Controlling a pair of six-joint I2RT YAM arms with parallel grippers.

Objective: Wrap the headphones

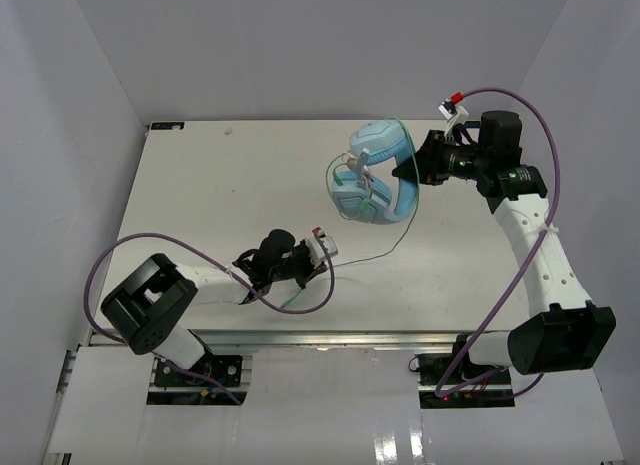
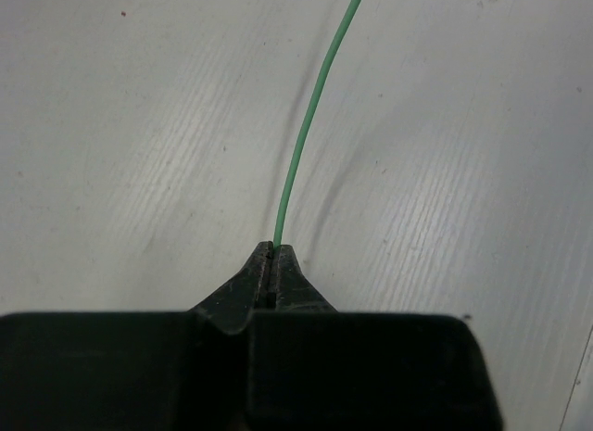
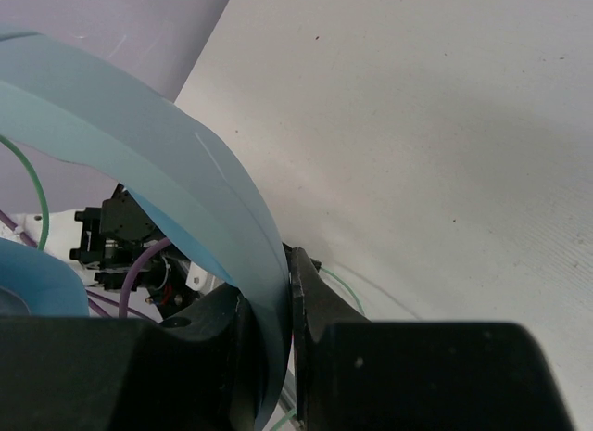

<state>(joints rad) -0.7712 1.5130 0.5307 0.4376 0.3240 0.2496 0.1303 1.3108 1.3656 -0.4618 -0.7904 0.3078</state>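
Note:
The light blue headphones (image 1: 372, 175) are held tilted in the air above the back right of the table, with some pale green cable looped over the ear cups. My right gripper (image 1: 418, 165) is shut on the headband (image 3: 185, 162) and holds it from the right; in the right wrist view the gripper (image 3: 283, 292) has the band pinched between its fingers. The thin green cable (image 1: 385, 250) runs from the headphones down and left to my left gripper (image 1: 322, 253). In the left wrist view that gripper (image 2: 275, 252) is shut on the cable (image 2: 306, 144) just above the table.
The white table (image 1: 200, 185) has grey walls on the left, back and right. Purple arm cables (image 1: 290, 305) loop near the left arm at the front edge, and another (image 1: 540, 115) arcs over the right arm.

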